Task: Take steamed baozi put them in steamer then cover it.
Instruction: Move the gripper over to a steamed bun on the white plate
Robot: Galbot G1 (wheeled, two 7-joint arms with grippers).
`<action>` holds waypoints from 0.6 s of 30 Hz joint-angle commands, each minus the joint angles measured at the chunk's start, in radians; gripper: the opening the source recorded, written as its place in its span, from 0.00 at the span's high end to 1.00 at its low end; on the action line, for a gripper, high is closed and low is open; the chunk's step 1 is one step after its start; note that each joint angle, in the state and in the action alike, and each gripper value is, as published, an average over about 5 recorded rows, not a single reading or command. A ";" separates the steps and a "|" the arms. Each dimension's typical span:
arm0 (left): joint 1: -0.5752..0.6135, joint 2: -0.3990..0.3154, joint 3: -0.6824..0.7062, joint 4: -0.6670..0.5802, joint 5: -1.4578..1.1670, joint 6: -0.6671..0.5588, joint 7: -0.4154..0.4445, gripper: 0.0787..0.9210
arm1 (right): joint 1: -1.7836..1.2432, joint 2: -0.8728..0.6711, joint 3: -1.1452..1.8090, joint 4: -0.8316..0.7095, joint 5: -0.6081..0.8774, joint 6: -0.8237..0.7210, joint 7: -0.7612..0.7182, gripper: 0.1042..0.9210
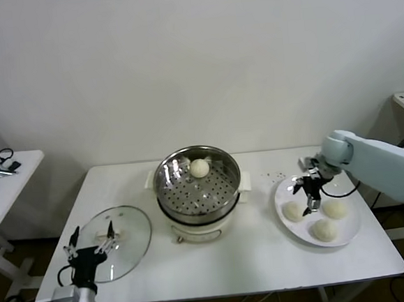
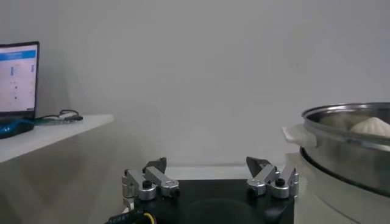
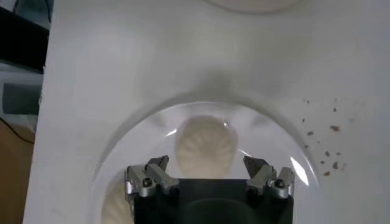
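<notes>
The steamer [image 1: 198, 186] stands mid-table with one steamed baozi [image 1: 200, 168] on its perforated floor. Three more baozi [image 1: 293, 210] lie on a white plate [image 1: 299, 229] to the right. My right gripper [image 1: 309, 197] hovers open just above that plate. In the right wrist view its jaws [image 3: 207, 163] straddle one pleated baozi [image 3: 206, 146] without touching it. The glass cover [image 1: 127, 223] lies flat at the table's left. My left gripper [image 1: 90, 245] waits open over its near edge. In the left wrist view that gripper [image 2: 210, 165] is empty, with the steamer [image 2: 350, 131] beyond it.
The white table [image 1: 267, 265] ends close in front of the cover and the plate. A second white table [image 1: 2, 188] with cables and small items stands at the far left, and a laptop screen [image 2: 18, 79] shows there. Dark crumbs [image 3: 323, 140] speckle the table beside the plate.
</notes>
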 commanded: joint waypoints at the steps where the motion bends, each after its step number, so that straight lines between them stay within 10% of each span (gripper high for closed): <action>1: 0.003 -0.006 -0.003 0.019 0.024 -0.010 -0.003 0.12 | -0.083 0.031 0.075 -0.055 -0.056 0.002 0.011 0.12; 18: 0.008 -0.014 -0.006 0.020 0.029 -0.016 -0.004 0.12 | -0.101 0.076 0.103 -0.109 -0.087 0.028 0.008 0.16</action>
